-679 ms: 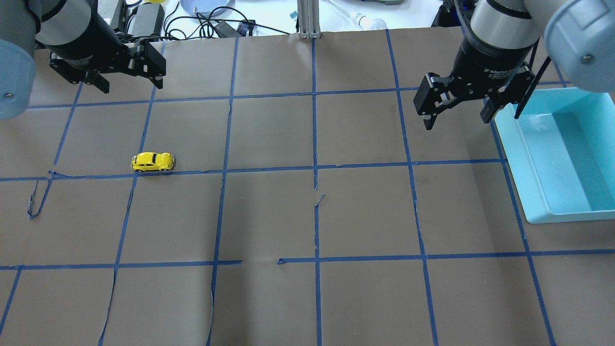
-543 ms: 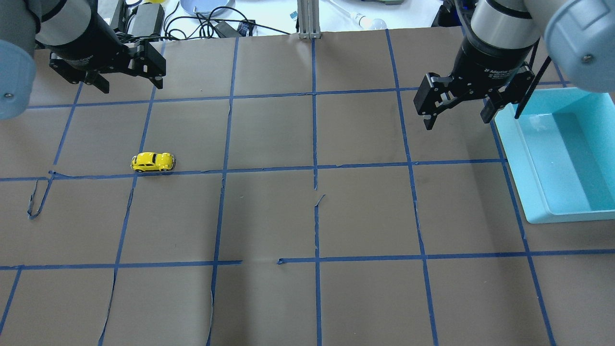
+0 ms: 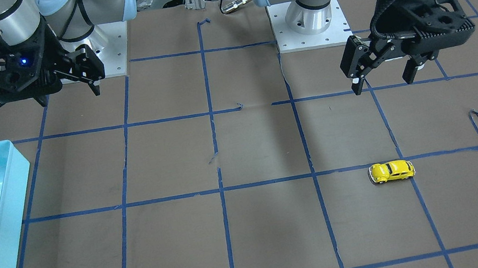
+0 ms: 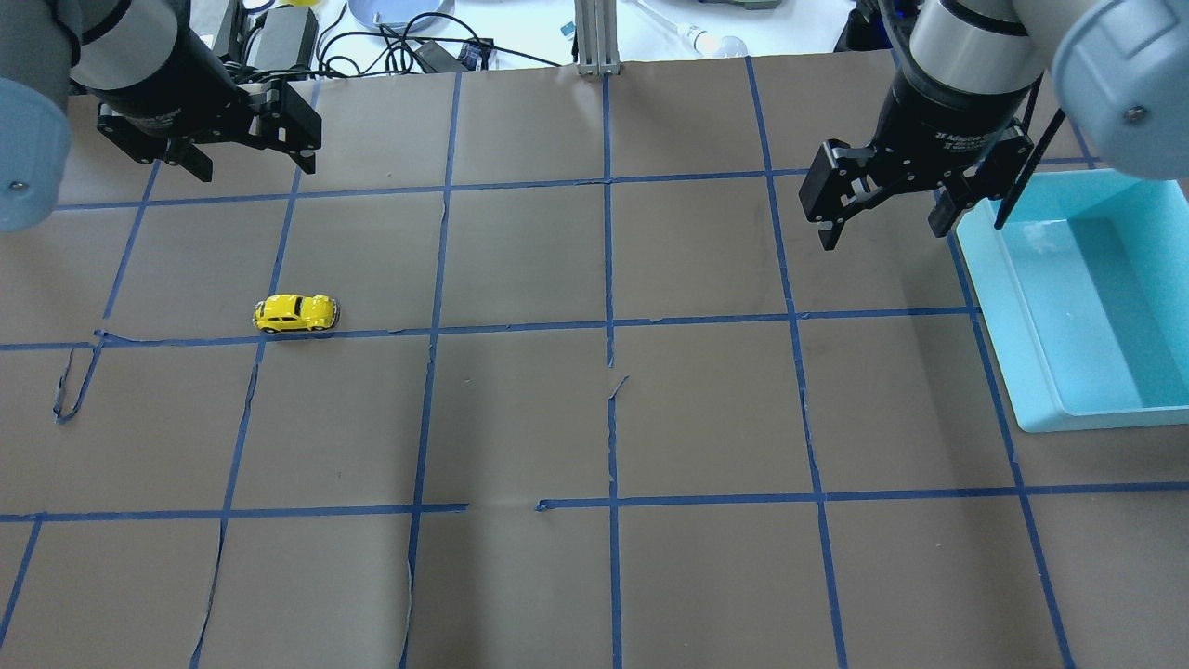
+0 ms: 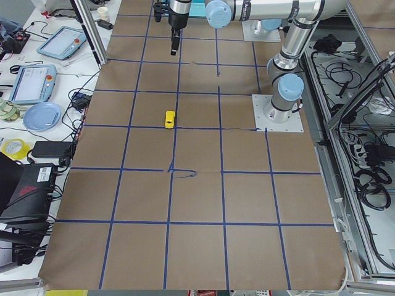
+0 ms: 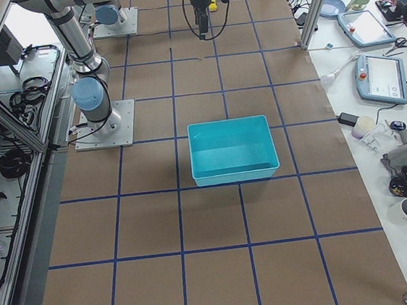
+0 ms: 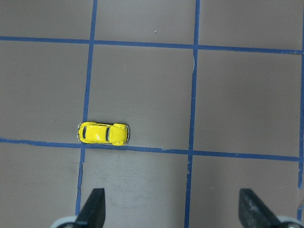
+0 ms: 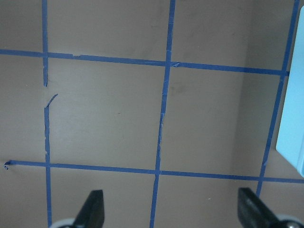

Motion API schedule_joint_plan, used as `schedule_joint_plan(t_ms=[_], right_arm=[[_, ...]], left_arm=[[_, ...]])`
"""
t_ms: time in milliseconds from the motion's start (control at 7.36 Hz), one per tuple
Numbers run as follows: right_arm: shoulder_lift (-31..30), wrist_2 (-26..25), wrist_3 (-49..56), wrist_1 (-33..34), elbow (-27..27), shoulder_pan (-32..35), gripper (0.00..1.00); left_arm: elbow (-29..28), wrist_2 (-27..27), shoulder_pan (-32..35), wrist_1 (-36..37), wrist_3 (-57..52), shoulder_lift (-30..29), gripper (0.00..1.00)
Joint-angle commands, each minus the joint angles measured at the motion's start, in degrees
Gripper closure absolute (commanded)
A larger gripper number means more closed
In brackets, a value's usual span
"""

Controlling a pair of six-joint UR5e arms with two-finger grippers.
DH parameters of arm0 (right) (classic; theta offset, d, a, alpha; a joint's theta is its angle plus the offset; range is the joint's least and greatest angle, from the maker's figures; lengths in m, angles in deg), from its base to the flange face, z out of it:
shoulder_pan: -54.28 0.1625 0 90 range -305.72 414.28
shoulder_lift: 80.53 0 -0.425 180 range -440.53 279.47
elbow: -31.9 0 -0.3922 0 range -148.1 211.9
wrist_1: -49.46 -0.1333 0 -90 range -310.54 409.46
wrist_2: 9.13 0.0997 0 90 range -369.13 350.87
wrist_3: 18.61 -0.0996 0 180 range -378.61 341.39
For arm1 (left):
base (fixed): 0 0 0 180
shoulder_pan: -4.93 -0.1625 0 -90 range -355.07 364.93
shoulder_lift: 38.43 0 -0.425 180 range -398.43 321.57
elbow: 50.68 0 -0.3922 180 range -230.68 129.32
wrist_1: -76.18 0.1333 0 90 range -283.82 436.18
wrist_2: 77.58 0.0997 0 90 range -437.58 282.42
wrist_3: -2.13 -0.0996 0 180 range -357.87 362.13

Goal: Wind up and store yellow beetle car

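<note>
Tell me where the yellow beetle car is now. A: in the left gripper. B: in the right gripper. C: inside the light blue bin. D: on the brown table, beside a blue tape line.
D: the yellow beetle car rests on the table by a tape line, outside the bin; the left gripper and right gripper are open and empty.

Brown paper is covering the table (image 4: 706,576), and blue tape (image 4: 613,446) is running across it in a grid, lying loose in places. A white bench (image 4: 529,32) is standing along the far edge, carrying tablets (image 5: 32,83), a blue plate (image 5: 41,115) and cables (image 4: 372,42). An aluminium post (image 4: 592,37) is rising at that edge. Even light is falling from above.
</note>
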Motion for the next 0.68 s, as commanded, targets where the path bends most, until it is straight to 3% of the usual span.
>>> schedule_joint_plan(t_ms=[0, 543], right_arm=[[0.00, -0.09, 0.10, -0.36, -0.09, -0.02, 0.00], [-0.09, -0.09, 0.10, -0.45, -0.18, -0.02, 0.00]], left_arm=[[0.12, -0.11, 0.03, -0.53, -0.01, 0.17, 0.00], [0.03, -0.29, 0.11, -0.63, 0.25, 0.00, 0.00]])
